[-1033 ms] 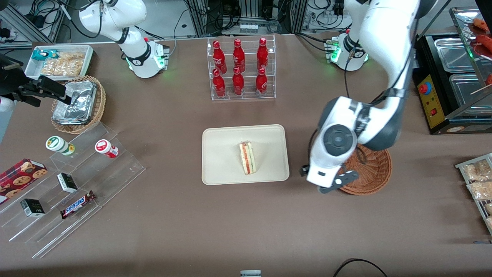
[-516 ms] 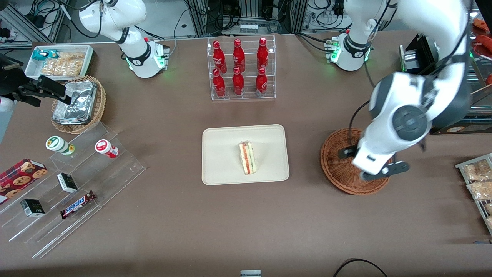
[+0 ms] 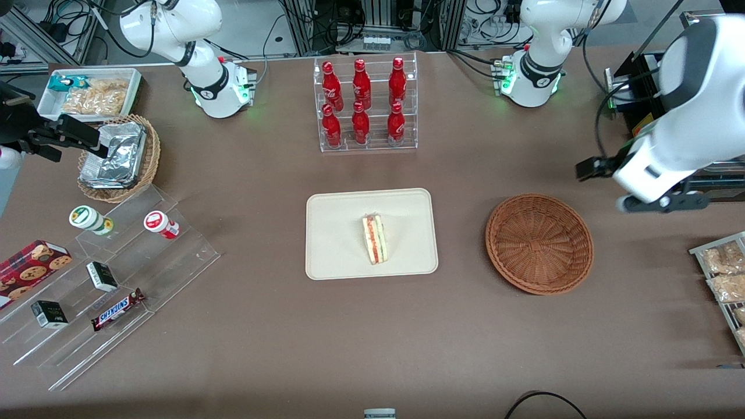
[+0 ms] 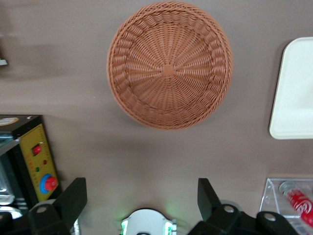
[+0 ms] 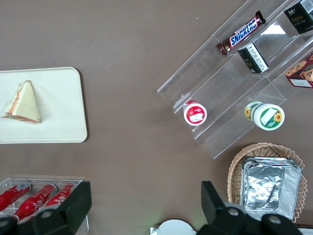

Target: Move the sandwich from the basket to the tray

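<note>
The sandwich (image 3: 375, 238) (image 5: 22, 103), a pale bread wedge with red and green layers, lies on the cream tray (image 3: 337, 244) (image 5: 63, 122) (image 4: 296, 98) at mid-table. The round reddish-brown wicker basket (image 3: 539, 242) (image 4: 169, 63) stands beside the tray toward the working arm's end, with nothing in it. My left gripper (image 3: 666, 202) (image 4: 141, 198) hangs high above the table, off the basket toward the working arm's end and slightly farther from the front camera. It is open, with a white robot base showing between its black fingers (image 4: 73, 199).
A black appliance with a yellow panel and red button (image 3: 651, 148) (image 4: 38, 164) stands close by the gripper. A rack of snack bags (image 3: 722, 273) is nearer the front camera. A clear rack of red bottles (image 3: 364, 105) stands farther back than the tray.
The left arm has swung from over the basket toward the working arm's end of the table and risen, uncovering the empty basket. The sandwich stays put on the tray.
</note>
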Controlling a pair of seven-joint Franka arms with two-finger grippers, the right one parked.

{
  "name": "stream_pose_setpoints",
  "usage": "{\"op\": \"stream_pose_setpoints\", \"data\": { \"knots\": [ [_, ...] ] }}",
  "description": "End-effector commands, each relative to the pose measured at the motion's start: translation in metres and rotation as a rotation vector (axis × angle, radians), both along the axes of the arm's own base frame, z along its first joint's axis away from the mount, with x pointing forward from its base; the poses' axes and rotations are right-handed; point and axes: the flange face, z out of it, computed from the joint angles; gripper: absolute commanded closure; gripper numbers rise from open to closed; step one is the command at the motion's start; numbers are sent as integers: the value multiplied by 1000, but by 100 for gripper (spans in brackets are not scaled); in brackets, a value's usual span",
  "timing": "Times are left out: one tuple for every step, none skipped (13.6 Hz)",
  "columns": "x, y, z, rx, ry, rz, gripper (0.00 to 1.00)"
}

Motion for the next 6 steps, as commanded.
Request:
{"op": "stream_pose_setpoints", "data": {
  "knots": [
    [-20,22,21,-24,-21,-44,0],
    [-26,25,32,-21,-35,-56,0],
    [-32,32,41,-17,-43,-52,0],
    [-36,35,49,-13,-59,-47,0],
    [-37,36,52,-12,-64,-44,0],
    [-37,38,51,-6,-61,-38,0]
  ]
}}
